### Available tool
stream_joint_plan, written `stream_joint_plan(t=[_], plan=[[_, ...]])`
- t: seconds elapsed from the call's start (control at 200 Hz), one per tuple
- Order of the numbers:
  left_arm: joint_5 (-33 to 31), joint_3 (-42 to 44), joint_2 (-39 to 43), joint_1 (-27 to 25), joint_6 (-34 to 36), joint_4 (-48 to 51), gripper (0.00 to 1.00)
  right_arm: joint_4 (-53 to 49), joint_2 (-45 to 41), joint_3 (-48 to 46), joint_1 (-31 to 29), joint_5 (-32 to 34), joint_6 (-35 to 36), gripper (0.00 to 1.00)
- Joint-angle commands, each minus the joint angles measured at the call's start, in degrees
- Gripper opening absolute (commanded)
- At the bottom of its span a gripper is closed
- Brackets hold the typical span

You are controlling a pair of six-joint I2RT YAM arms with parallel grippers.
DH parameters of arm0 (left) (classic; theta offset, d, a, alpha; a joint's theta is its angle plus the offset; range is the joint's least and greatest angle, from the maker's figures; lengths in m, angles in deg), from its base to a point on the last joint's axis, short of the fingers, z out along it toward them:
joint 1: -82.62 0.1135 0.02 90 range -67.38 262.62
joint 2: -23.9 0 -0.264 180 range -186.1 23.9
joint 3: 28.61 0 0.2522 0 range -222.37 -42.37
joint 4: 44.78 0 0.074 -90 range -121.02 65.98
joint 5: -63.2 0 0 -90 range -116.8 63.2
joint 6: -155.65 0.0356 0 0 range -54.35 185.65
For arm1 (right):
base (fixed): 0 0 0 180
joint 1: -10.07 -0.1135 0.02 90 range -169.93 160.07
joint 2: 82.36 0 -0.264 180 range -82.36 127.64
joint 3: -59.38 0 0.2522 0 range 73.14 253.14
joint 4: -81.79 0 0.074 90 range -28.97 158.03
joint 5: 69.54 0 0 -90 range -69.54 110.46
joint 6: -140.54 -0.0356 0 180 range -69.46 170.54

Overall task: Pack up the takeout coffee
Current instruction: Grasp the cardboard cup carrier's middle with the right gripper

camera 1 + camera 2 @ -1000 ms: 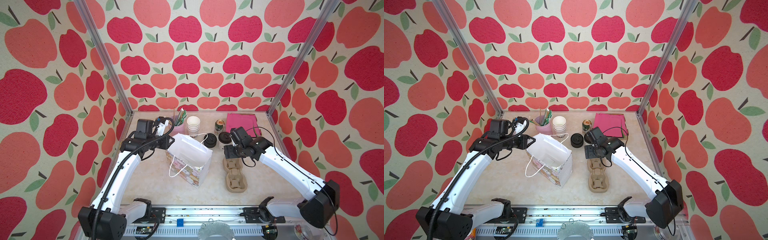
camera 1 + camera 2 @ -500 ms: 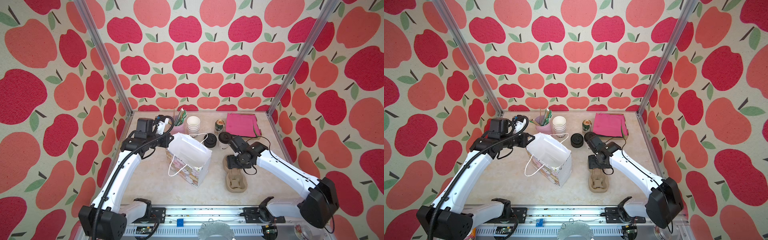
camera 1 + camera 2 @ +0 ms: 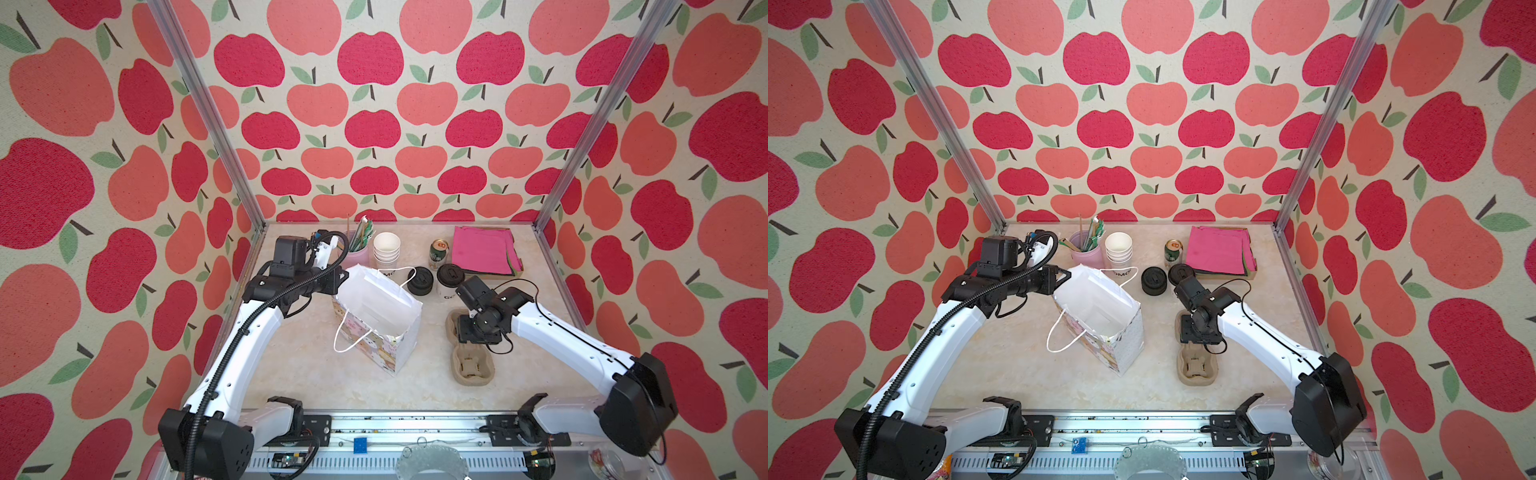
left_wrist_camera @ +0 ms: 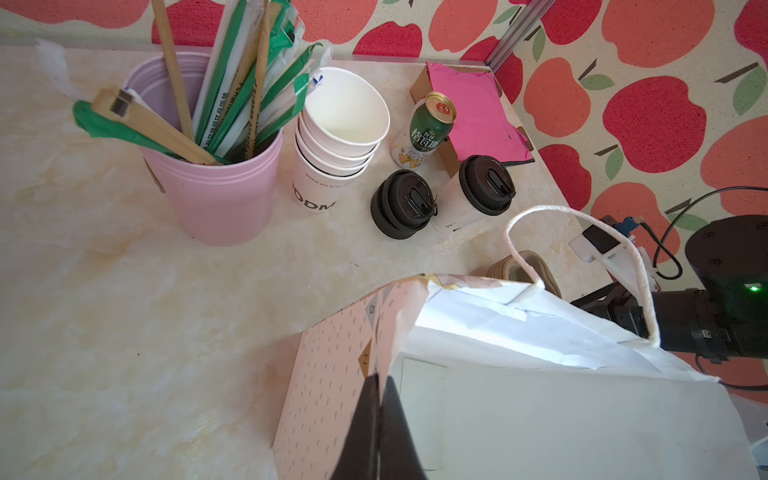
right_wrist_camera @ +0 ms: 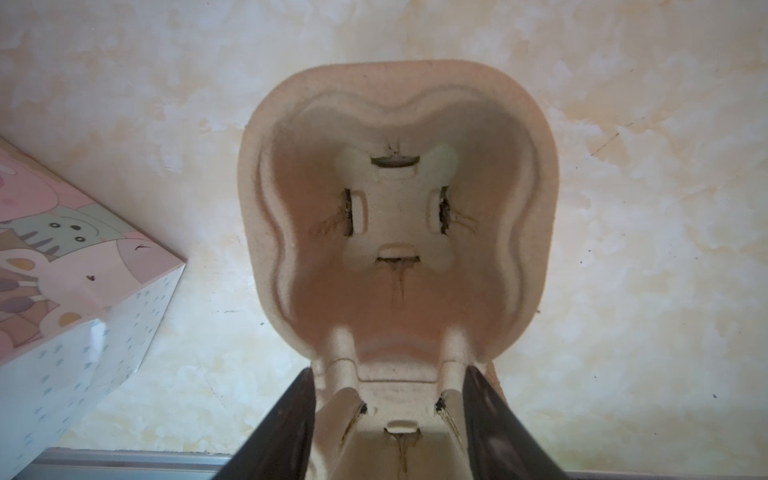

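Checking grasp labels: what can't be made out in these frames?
- Contact of right gripper with carrier: right wrist view, fingers flank its neck, seam in shadow; top views, right arm covers it.
- Far well of carrier: both top views, under that arm.
- Lettering on coffee: top views, arm covers most; left wrist view, too small.
- Floor of bag: top views, near wall hides part.

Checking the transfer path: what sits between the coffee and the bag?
A stack of black lids stands between the coffee and the bag, close beside the cup. Both top views show it.
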Motion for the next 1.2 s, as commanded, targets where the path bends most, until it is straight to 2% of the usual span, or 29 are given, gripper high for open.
stream_joint_plan(t=[0.0, 0.655, 1.196], plan=[[1.1, 1.0, 0.0, -0.3, -0.8, -1.1, 0.0, -1.8, 0.7, 0.0, 0.4, -1.0, -2.0, 0.56], [1.2, 1.5, 0.0, -0.6, -1.7, -2.0, 0.0, -0.2, 1.5, -2.1, 3.1, -4.6, -3.4, 0.49], [1.1, 1.7, -0.4, -1.0, -2.0, -2.4, 0.0, 1.1, 2.7, -3.5, 3.3, -5.5, -3.0, 0.37]])
